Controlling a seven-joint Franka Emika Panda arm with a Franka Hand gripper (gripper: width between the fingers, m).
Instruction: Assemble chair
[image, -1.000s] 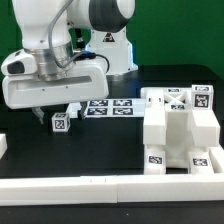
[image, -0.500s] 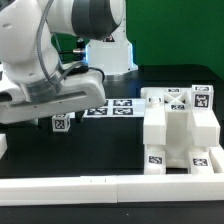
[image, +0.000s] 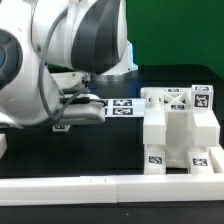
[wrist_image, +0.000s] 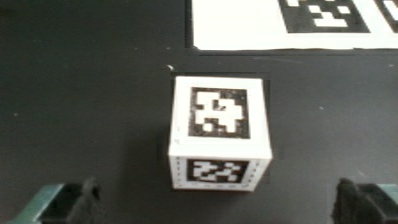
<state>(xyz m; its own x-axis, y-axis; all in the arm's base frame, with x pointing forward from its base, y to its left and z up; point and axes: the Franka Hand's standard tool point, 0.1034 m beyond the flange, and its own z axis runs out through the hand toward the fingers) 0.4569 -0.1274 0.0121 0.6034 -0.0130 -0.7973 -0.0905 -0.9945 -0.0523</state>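
A small white chair piece (wrist_image: 221, 130), a block with black-and-white tags on its top and end face, lies on the black table. My gripper (wrist_image: 217, 205) is open just above it. One dark finger (wrist_image: 64, 200) stands on each side of the block's near end, both well apart from it. In the exterior view the arm's big white body covers the left side, and only a sliver of this block (image: 60, 127) shows under it. The partly built chair (image: 175, 130), chunky white slabs with tags, stands at the exterior view's right.
The marker board (image: 120, 106) lies flat behind the block, its edge also in the wrist view (wrist_image: 294, 25). A long white rail (image: 120, 185) runs along the front of the table. A white part (image: 3, 145) sits at the exterior view's left edge.
The arm has swung over the small block and closer to the camera, so it now hides most of the block. The jaws have widened slightly.
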